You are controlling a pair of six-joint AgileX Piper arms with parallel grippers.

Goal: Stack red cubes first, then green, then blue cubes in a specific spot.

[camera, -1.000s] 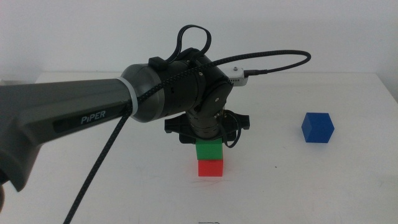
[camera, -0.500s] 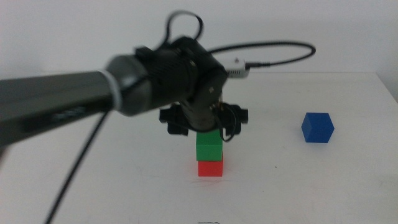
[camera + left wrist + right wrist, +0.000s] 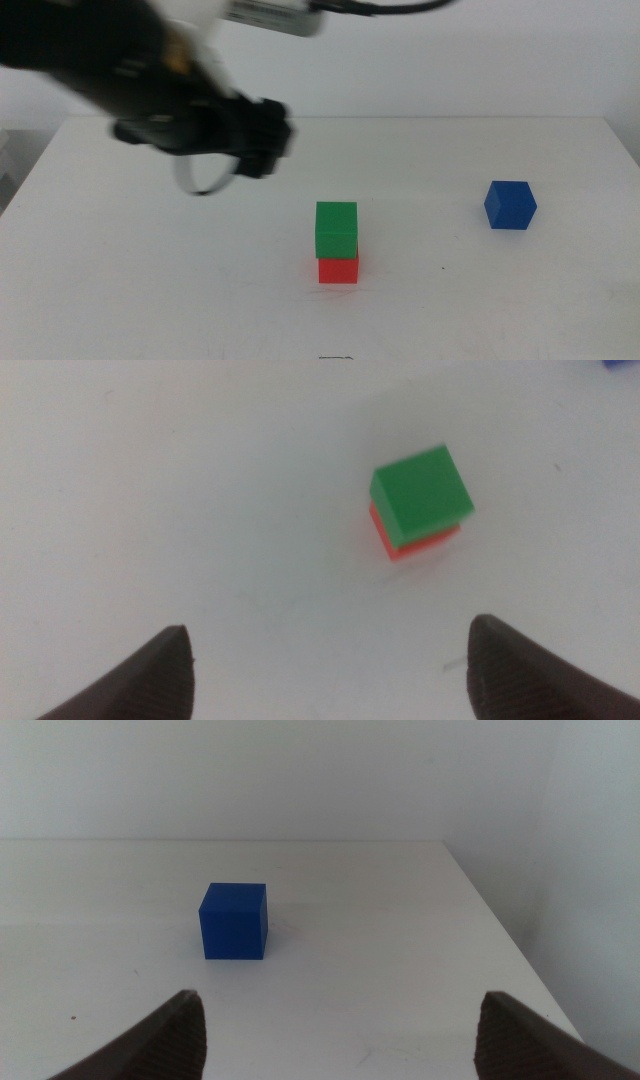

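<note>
- Green cube [image 3: 336, 229] sits on the red cube [image 3: 339, 270], mid-table.
- Blue cube [image 3: 510, 205] stands alone, well apart to the right.
- Left gripper [image 3: 262, 137], jaws apart, hangs above the table, empty.
- Right gripper [image 3: 335, 1040], jaws apart, faces the blue cube.

The green cube [image 3: 336, 228] sits on top of the red cube [image 3: 339, 270], and this two-cube stack stands on the table [image 3: 120, 290] near the middle of its front half. The upper cube sits square on the lower one, so their edges nearly line up.

Taking the stack as landmark: the blue cube [image 3: 511, 205] rests on the table well to its right and a little farther back, apart from it. The left gripper [image 3: 250, 140] hangs above the table to the stack's left and in front of it, clear of both cubes.
</note>
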